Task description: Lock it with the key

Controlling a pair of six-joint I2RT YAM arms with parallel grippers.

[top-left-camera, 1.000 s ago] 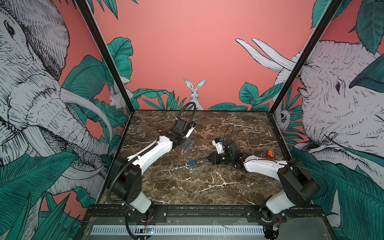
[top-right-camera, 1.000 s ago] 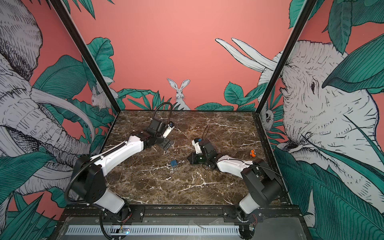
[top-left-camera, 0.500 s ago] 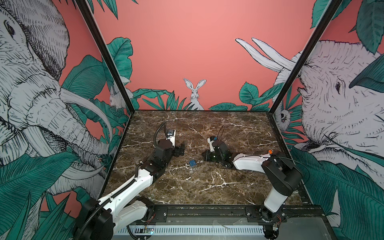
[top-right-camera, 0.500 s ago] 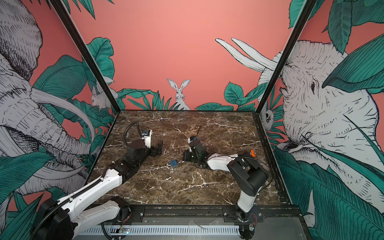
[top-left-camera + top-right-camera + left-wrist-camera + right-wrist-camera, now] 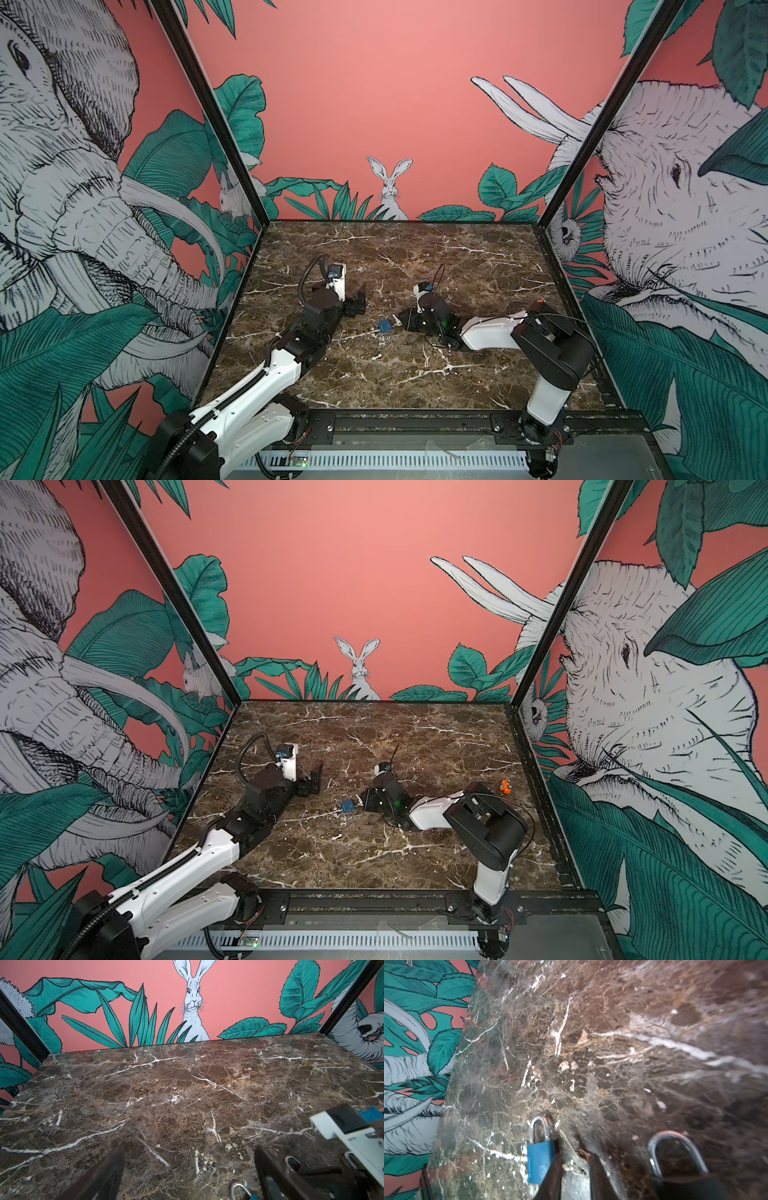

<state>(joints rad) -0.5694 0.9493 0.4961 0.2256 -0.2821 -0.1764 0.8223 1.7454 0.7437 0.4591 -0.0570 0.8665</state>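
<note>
Between R jaws: key (image 5: 576, 1160), padlock (image 5: 540, 1160) beside

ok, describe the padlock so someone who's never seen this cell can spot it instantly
Start at the brown marble tabletop and go to its middle, right by the tips of the right gripper. The padlock lies flat there with a silver key beside it. It is a blue-bodied thing on the table, with a shiny silver shackle.
</note>
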